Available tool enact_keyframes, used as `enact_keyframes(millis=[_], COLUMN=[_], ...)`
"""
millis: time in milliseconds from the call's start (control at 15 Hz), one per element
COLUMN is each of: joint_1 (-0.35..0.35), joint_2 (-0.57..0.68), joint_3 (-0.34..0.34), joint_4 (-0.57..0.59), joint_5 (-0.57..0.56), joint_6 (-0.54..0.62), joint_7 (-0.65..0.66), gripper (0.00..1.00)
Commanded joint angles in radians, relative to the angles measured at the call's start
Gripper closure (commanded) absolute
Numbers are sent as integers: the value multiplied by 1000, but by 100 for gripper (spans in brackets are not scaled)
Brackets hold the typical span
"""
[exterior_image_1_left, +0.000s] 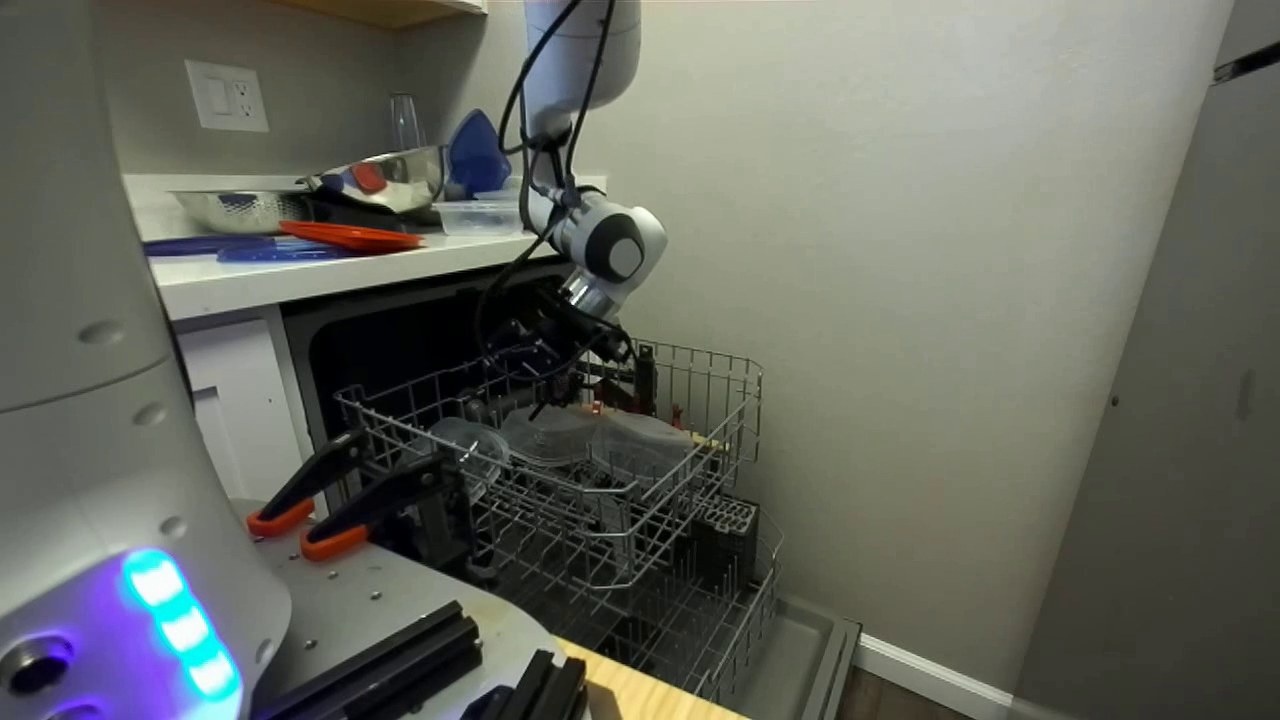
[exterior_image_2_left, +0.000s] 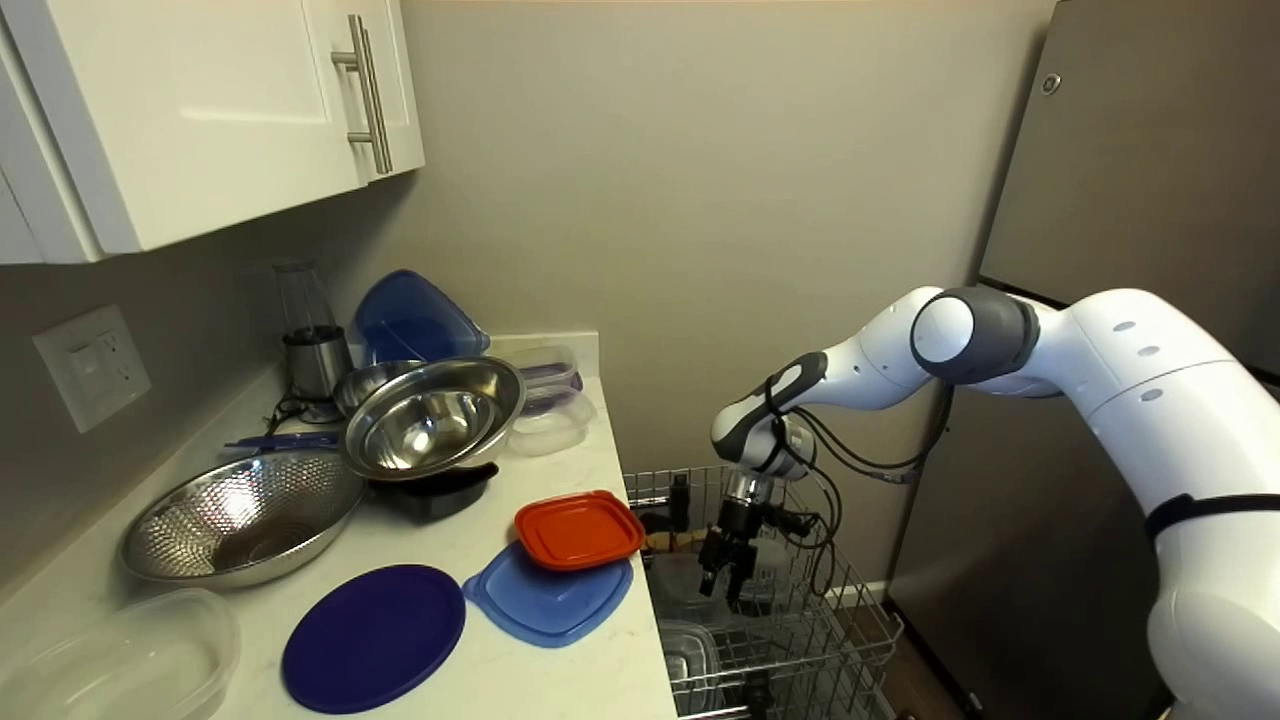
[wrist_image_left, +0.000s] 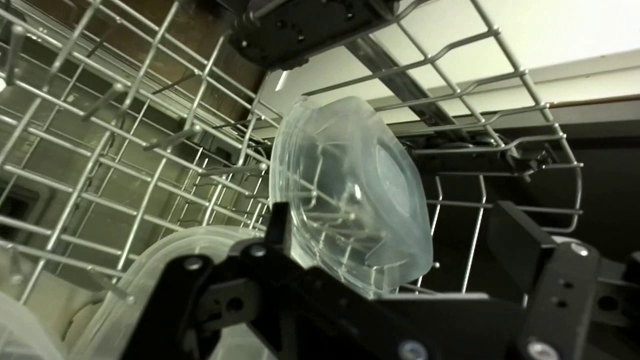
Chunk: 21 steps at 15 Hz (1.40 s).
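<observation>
My gripper (wrist_image_left: 400, 232) stands open in the wrist view, its two black fingers wide apart. A clear plastic container (wrist_image_left: 350, 195) appears between them, resting tilted in the wire rack. It seems to lie beyond the fingertips; whether the left finger (wrist_image_left: 279, 225) touches it I cannot tell. Another translucent container (wrist_image_left: 195, 245) is partly hidden behind the left side of the gripper. In an exterior view the gripper (exterior_image_2_left: 724, 588) points down over the upper rack (exterior_image_2_left: 840, 660), with a clear container (exterior_image_2_left: 690, 650) nearby. Several clear containers, such as a round one (exterior_image_1_left: 468, 445), sit in that rack.
Beneath the upper rack is a lower rack (exterior_image_1_left: 640, 640) with a dark cutlery basket (exterior_image_1_left: 725, 540). The counter (exterior_image_2_left: 500, 650) beside it carries a red lid (exterior_image_2_left: 580, 530), blue lids, steel bowls and a colander (exterior_image_2_left: 250, 520). Orange-tipped clamps (exterior_image_1_left: 340, 540) stand near the robot base.
</observation>
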Motion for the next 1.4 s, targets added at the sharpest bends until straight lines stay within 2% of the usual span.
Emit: enact_keyframes(millis=[0, 333, 667, 867, 1333], joint_1=[-6, 9, 47, 82, 162], joint_2=[90, 171, 216, 231, 220], joint_3=[19, 13, 7, 5, -49], joint_4=[92, 184, 236, 246, 218], joint_5=[21, 18, 2, -7, -48], joint_6=[-74, -108, -89, -63, -6], joint_7=[-72, -79, -58, -52, 2], gripper=[0, 0, 0, 0, 0])
